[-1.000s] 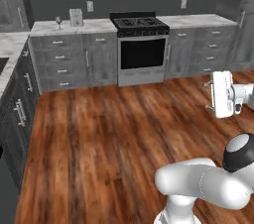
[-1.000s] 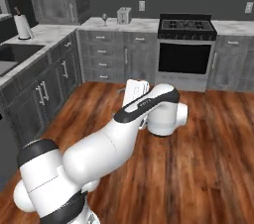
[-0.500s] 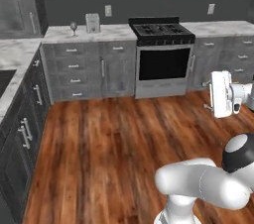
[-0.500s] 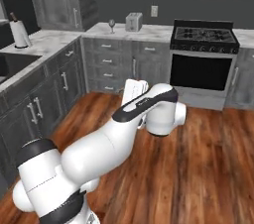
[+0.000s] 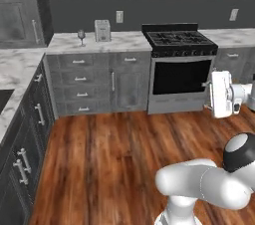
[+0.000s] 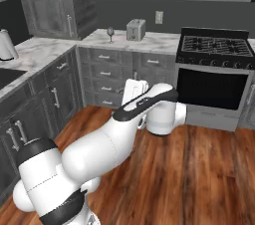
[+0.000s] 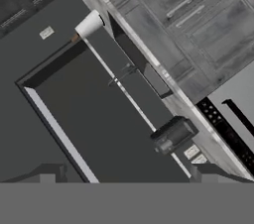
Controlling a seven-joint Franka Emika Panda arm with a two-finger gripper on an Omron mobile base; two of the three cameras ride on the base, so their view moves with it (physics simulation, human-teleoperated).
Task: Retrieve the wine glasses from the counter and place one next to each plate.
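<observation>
Standing near counter [image 5: 99,43] edge: wine glass [image 5: 81,35]

My base has driven closer to the counter [image 5: 99,44], so wine glass [image 5: 81,36] and toaster [image 5: 102,30] loom larger.
</observation>
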